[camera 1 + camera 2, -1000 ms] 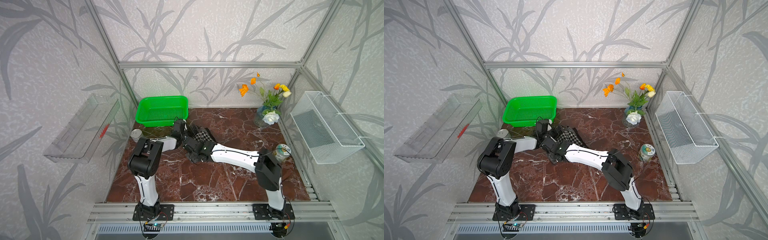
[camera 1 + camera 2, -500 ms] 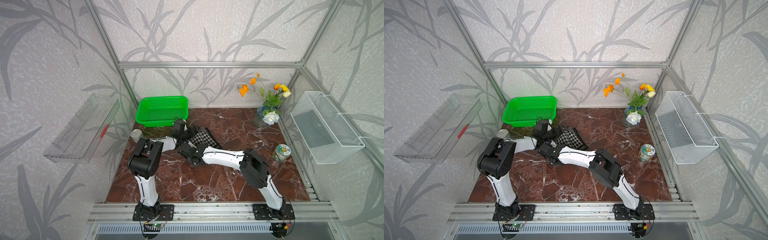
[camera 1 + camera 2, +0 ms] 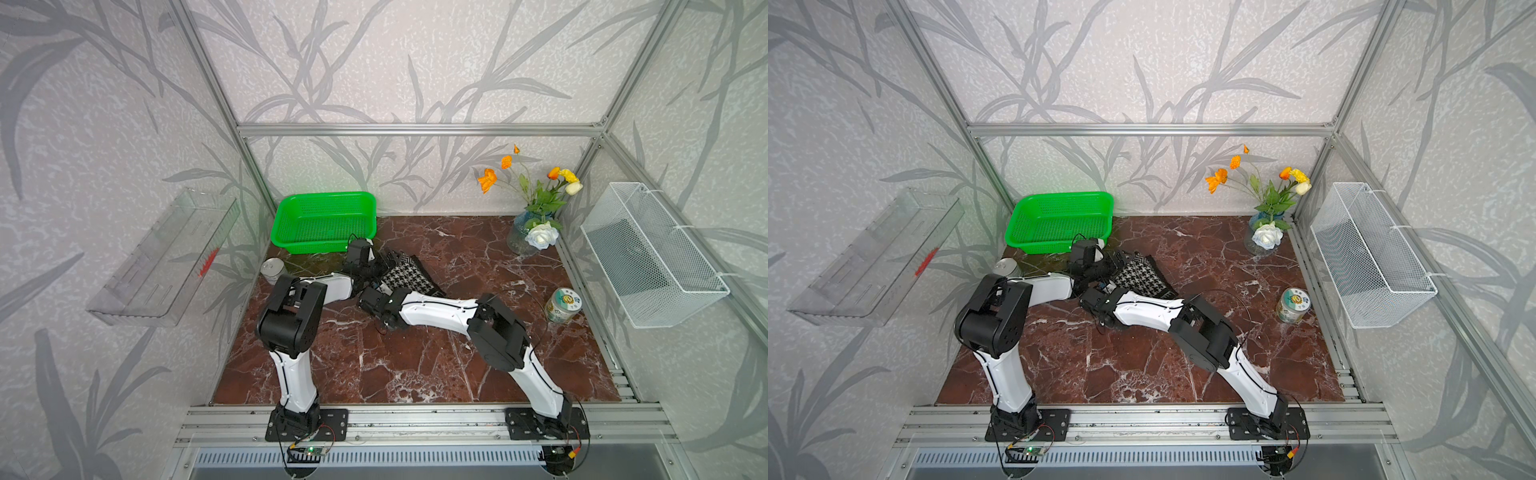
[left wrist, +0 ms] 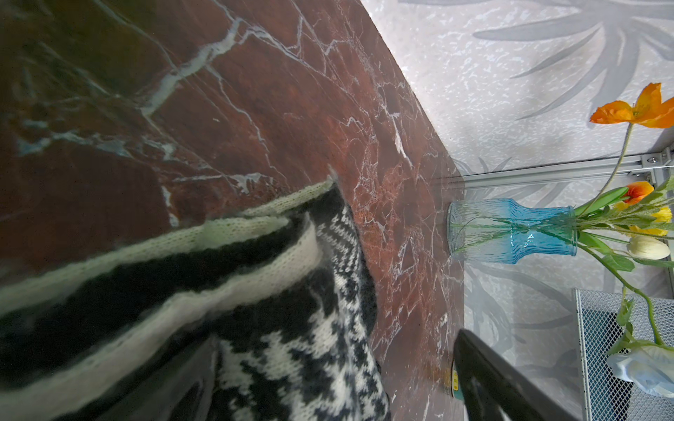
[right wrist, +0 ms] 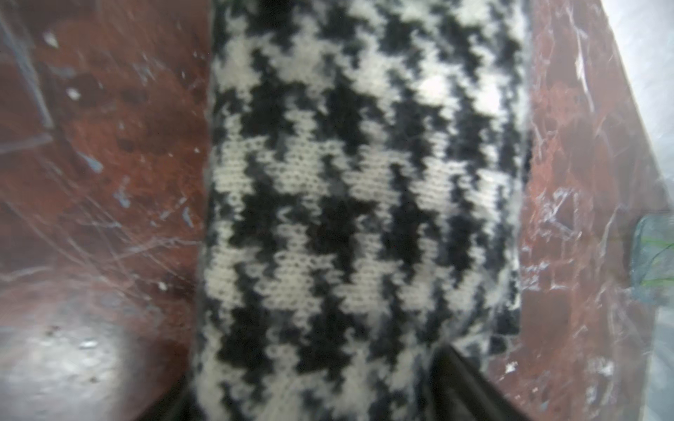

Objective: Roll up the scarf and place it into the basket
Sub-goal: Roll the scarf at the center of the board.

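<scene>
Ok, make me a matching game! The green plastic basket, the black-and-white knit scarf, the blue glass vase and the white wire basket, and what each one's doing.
1. green plastic basket
2. black-and-white knit scarf
3. blue glass vase
4. white wire basket

A. holds flowers
B. hangs on the side wall
C. stands empty on the table
D. lies on the table, checked side up

Pairs: 1-C, 2-D, 3-A, 4-B.

the basket (image 3: 326, 194) sits in the back left corner of the table (image 3: 415, 365). the scarf (image 3: 409, 276) lies just before it, slightly right. a tin (image 3: 272, 270) stands left of the scarf. the vase (image 3: 521, 241) is back right, with a can (image 3: 563, 305) before it.
</scene>
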Tool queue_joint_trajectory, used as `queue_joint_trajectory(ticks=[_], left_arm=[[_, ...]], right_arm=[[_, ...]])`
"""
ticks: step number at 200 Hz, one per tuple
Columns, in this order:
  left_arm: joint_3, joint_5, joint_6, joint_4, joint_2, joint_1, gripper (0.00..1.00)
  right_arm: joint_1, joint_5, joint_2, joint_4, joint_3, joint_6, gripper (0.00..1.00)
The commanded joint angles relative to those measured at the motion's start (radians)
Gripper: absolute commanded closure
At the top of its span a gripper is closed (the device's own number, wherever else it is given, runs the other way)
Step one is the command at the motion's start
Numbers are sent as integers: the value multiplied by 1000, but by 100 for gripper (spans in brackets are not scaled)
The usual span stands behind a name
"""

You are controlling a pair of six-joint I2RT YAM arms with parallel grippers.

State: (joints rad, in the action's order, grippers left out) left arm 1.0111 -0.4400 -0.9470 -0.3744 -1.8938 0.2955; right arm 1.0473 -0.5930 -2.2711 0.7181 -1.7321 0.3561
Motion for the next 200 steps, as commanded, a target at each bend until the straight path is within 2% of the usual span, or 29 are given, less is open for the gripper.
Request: queue_joint_trajectory(ticks=[1,13,38,58,71,88,116,156,200], left_arm=[[-32,-15,-19,63,-8,3,0],[-34,-17,-18,64,-7,2,1],[-43,-17,-16,65,0,-9,1],[-64,-19,-20,57,19,-30,0],[-75,-21,-15,60,37,-46,0],[-90,-19,-11,78,68,-76,0],[-115,-11,-3,113,132,-128,0],[-134,-7,18,170,212,-174,1],[-173,59,77,254,344,-178,1]], right_arm=[[-46,57,1,12,69,29,55],[-57,73,14,-18,99,26,65],[-72,139,49,-61,149,25,77],[-74,216,94,-108,191,20,89],[-79,314,131,-153,218,14,95],[-83,455,174,-208,245,18,97],[-85,618,225,-237,266,57,99],[-122,882,309,-404,377,151,99],[-195,1044,395,-560,493,254,98]])
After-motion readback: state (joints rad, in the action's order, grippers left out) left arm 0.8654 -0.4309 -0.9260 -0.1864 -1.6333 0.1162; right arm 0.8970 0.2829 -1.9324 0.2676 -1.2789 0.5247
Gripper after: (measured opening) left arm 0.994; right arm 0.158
